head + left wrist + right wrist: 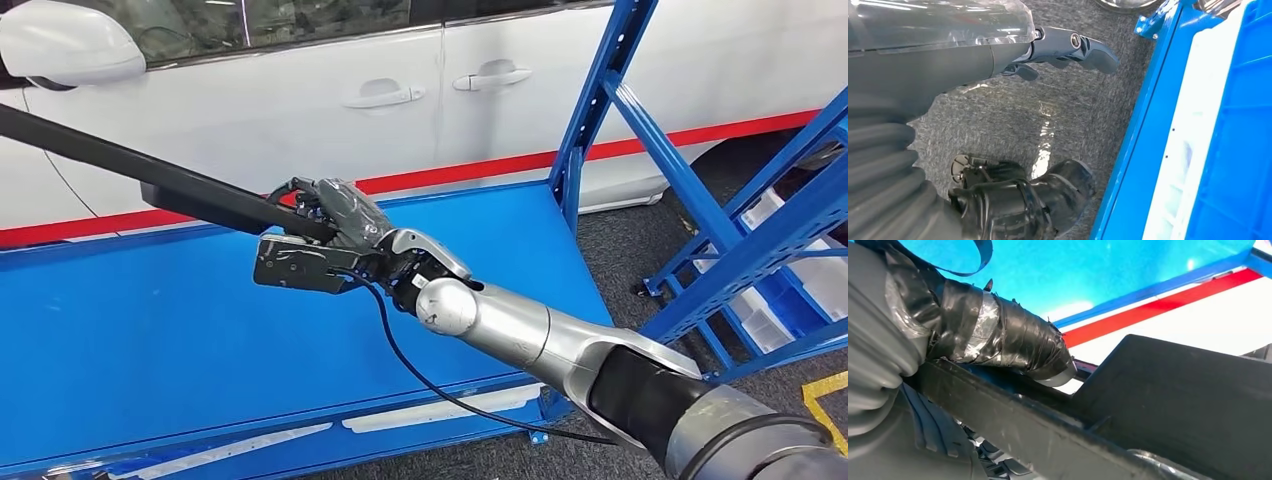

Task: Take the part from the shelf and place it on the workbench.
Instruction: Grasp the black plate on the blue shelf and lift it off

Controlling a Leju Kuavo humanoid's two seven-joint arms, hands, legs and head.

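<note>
My right robot hand [345, 235] grasps the long black plastic trim part [150, 175] above the blue tabletop [150, 340], near its far edge; lowering and release apparently remain. Left robot hand [1068, 47] idle, uncurled.

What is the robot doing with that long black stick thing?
The robot's right hand grips a long black part and holds it out above the blue workbench. The part is up in the air, not yet set down. Behind the bench stands a white car, and the blue shelf is off to the robot's right. The left hand hangs down over the grey floor, holding nothing.
</note>
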